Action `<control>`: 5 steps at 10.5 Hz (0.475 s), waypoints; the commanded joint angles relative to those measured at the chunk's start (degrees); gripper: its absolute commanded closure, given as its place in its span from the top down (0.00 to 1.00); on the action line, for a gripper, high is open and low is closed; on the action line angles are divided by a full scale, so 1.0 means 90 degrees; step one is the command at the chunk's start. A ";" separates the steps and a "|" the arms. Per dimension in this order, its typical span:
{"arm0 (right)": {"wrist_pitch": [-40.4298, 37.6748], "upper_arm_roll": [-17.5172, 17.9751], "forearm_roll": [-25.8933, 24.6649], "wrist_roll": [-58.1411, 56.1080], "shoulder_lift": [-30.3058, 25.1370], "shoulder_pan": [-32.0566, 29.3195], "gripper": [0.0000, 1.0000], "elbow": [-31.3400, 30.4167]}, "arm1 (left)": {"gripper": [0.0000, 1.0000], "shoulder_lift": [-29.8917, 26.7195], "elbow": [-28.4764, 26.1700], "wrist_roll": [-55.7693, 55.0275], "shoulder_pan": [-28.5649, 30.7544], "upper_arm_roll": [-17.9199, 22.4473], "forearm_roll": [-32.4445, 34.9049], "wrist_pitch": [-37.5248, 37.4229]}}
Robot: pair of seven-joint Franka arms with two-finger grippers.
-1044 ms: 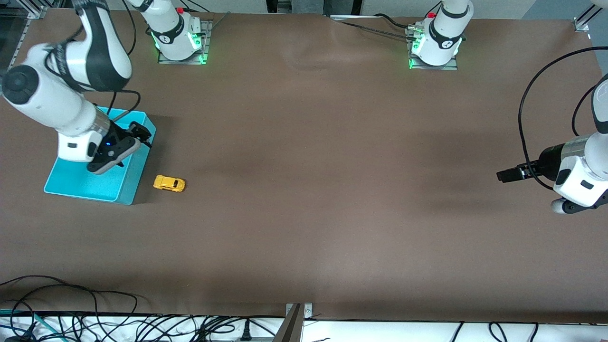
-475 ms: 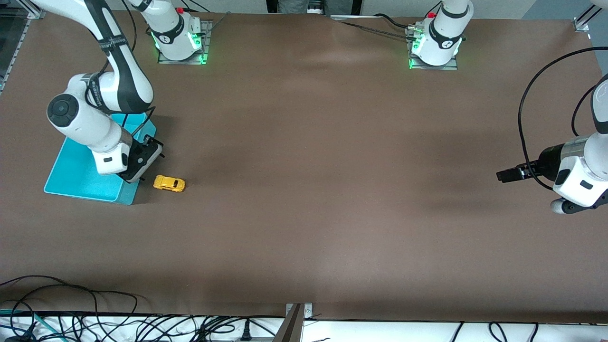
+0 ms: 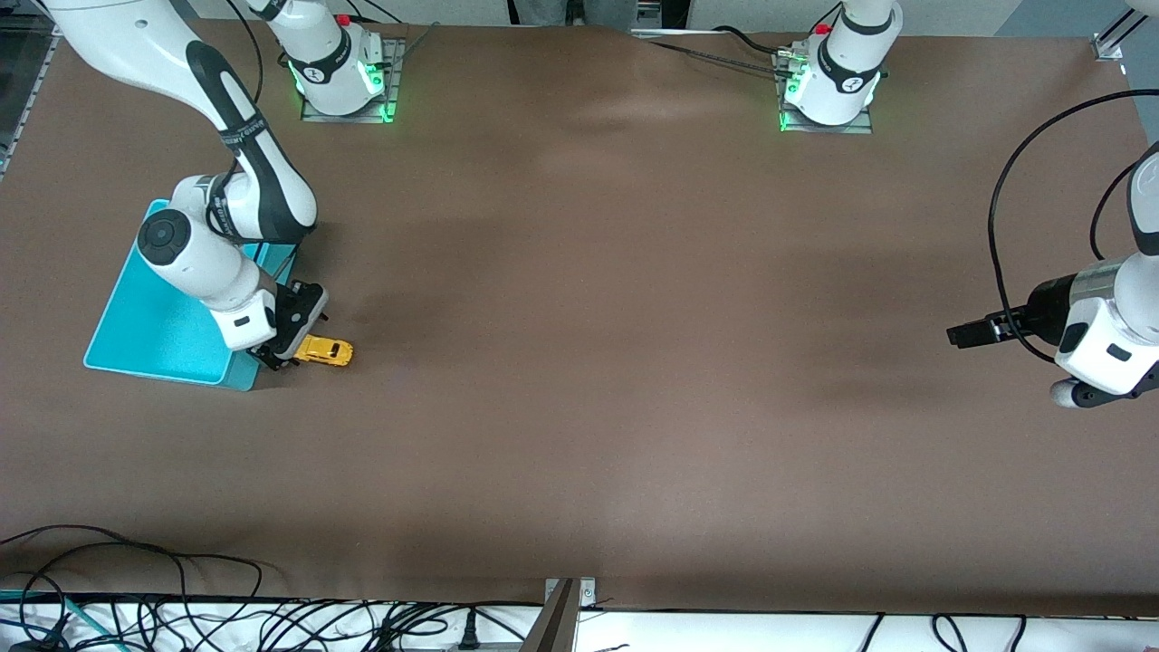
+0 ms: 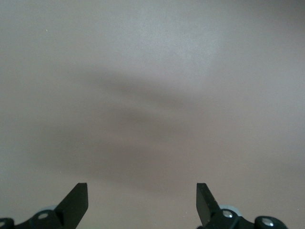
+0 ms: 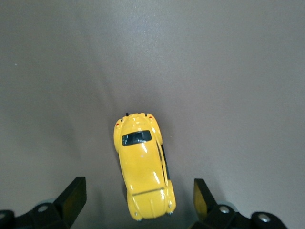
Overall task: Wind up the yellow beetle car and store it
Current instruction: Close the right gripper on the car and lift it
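The right gripper [image 3: 292, 355], jaws spread, hung over the yellow beetle car [image 5: 143, 167] beside the bin [image 3: 145, 326], needing centring; the left gripper [image 3: 962, 335], jaws spread, waited.

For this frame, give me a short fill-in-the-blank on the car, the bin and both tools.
1. The yellow beetle car stands on the ____, outside the turquoise bin.
2. The right tool is over the car, its fingers ____.
3. The car's body is ____ in color.
4. The left tool waits, open, over bare ____.

Missing words: table; open; yellow; table
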 commanded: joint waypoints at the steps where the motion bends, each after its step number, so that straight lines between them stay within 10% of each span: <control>1: 0.0450 0.0125 -0.0103 -0.0105 0.0181 -0.0135 1.00 -0.0143 | 1.00 -0.0035 0.0039 0.0118 0.0016 0.0006 0.0088 -0.0080; 5: 0.0736 0.0250 -0.0093 -0.0066 0.0347 -0.0116 0.93 -0.0193 | 1.00 -0.0035 0.0039 0.0118 0.0007 0.0006 0.0078 -0.0070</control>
